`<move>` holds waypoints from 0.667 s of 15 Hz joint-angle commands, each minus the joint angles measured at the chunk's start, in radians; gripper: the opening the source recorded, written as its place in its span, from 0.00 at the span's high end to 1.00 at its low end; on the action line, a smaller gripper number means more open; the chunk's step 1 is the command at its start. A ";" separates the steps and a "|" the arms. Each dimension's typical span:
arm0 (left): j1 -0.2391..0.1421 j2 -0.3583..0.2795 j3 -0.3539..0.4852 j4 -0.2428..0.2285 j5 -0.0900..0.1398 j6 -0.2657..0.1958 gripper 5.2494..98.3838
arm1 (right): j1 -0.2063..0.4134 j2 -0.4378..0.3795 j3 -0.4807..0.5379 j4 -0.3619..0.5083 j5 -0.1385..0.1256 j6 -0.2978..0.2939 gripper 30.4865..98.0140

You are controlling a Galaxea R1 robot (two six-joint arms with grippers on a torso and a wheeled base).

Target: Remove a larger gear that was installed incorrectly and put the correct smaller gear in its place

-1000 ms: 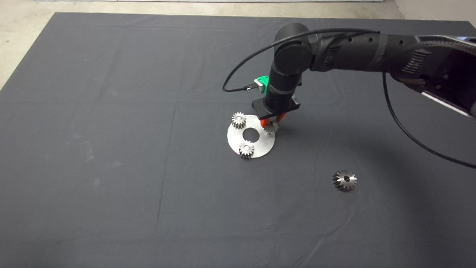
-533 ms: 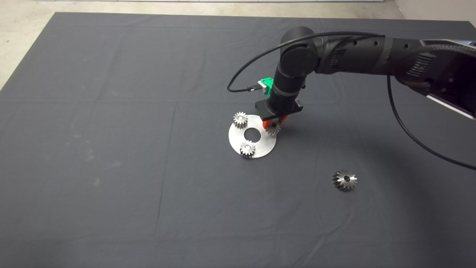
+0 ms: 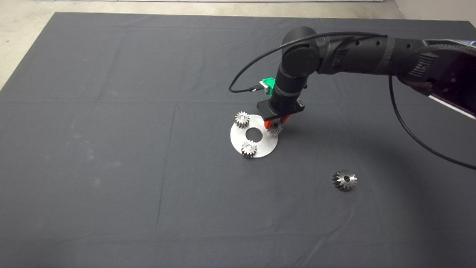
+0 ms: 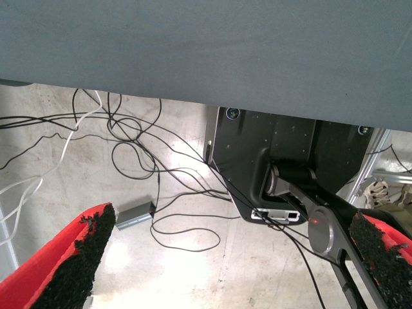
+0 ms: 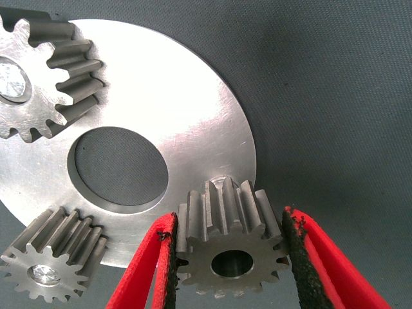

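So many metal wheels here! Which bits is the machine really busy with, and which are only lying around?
Busy with:
- right gripper, its fingers closed on the smaller gear
- round steel plate, where that gear sits at the rim

Only lying around:
- larger gear, lying off alone on the mat
- two brighter gears on the plate
- cables on the floor
- left gripper, idle beyond the mat

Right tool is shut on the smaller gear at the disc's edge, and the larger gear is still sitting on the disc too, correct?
No: the larger gear lies on the mat, off the disc, as the head view shows. The right tool does grip the smaller gear.
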 commanded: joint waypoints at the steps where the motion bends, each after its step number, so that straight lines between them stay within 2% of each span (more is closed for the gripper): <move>1: -0.002 -0.001 0.006 -0.011 0.027 0.005 0.04 | 0.032 0.004 0.015 0.016 -0.136 0.004 0.89; 10: -0.002 -0.002 0.006 -0.011 0.027 0.003 0.04 | 0.034 0.018 0.019 0.019 -0.136 0.004 0.85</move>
